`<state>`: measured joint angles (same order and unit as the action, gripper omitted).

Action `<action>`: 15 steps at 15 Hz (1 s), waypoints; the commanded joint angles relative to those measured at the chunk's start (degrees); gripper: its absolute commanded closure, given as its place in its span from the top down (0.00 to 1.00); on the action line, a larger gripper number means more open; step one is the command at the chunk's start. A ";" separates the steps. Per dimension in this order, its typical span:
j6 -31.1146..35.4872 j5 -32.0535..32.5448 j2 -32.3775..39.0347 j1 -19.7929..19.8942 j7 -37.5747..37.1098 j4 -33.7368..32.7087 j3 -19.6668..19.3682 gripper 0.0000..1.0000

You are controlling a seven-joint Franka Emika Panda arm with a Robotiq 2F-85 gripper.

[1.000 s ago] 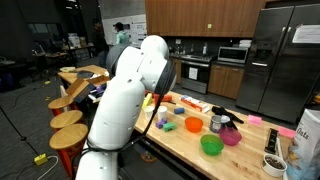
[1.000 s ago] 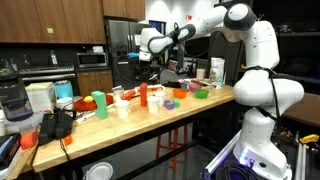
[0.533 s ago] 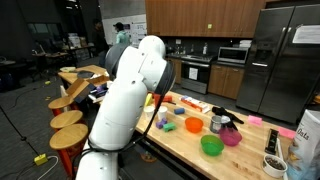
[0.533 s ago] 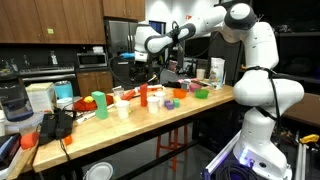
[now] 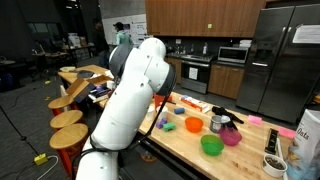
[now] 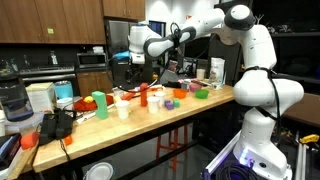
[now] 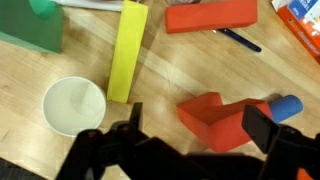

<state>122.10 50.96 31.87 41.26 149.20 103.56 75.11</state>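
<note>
Above red scoop point(image 7: 213, 120), jaws wide, empty

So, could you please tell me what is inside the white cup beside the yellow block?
In the wrist view the white cup looks empty: only its pale inner wall and floor show. The patch of wooden table directly beneath it is covered by the cup itself.

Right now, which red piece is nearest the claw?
The notched red piece beside the blue cylinder; the flat red block lies farther off.
</note>
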 commanded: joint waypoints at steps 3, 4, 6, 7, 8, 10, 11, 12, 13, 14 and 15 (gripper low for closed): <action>-2.98 9.56 4.22 0.84 -0.01 -0.05 6.06 1.00; -2.87 10.72 5.18 0.85 -0.01 0.06 6.78 1.00; -1.86 12.73 6.97 0.93 -0.01 0.35 7.81 1.00; -1.33 13.95 8.31 0.69 -0.01 0.54 8.21 1.00; -0.62 15.02 9.50 0.69 -0.01 0.75 8.56 1.00; 1.71 16.87 12.57 0.31 -0.01 1.16 8.68 1.00; 3.02 17.58 14.57 0.37 -0.01 1.33 8.85 1.00; 4.09 18.18 16.67 -0.02 -0.01 1.43 8.82 1.00; 4.94 18.51 18.62 -0.29 -0.01 1.60 8.81 1.00; 5.62 19.03 20.48 -0.37 -0.01 1.80 8.92 1.00; 5.60 19.04 22.58 -0.70 -0.01 1.85 9.12 1.00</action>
<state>126.45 67.81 46.92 40.43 149.20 105.17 82.22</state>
